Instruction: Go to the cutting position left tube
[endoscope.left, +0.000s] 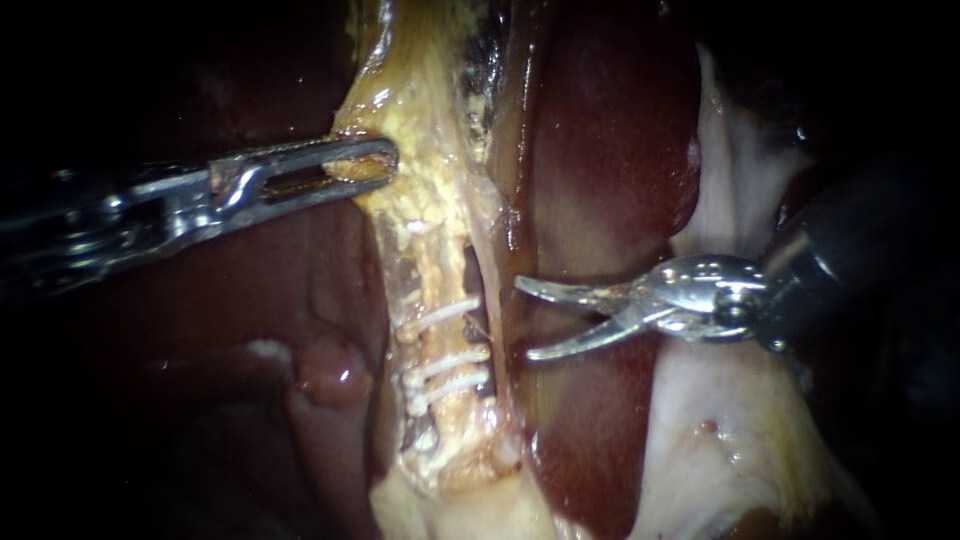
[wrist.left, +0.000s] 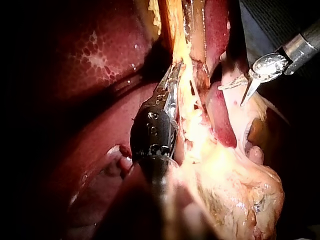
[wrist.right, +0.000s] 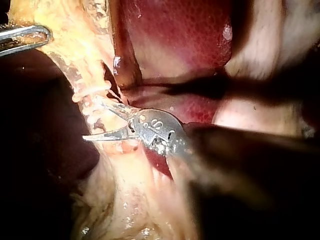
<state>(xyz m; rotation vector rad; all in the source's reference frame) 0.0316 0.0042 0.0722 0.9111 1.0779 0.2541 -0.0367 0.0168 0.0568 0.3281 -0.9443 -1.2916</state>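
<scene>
Wide-open blades of the right instrument (endoscope.left: 524, 318) should straddle the tube (endoscope.left: 432, 268) between clips (endoscope.left: 447, 315) while the left instrument (endoscope.left: 360, 166) grips yellow tissue (endoscope.left: 420, 120).

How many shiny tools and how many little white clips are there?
Instruments: 2 (left instrument, jaws shut on yellow tissue; right instrument, jaws open).
White clips on the tube: 3.
Total: 5.
</scene>
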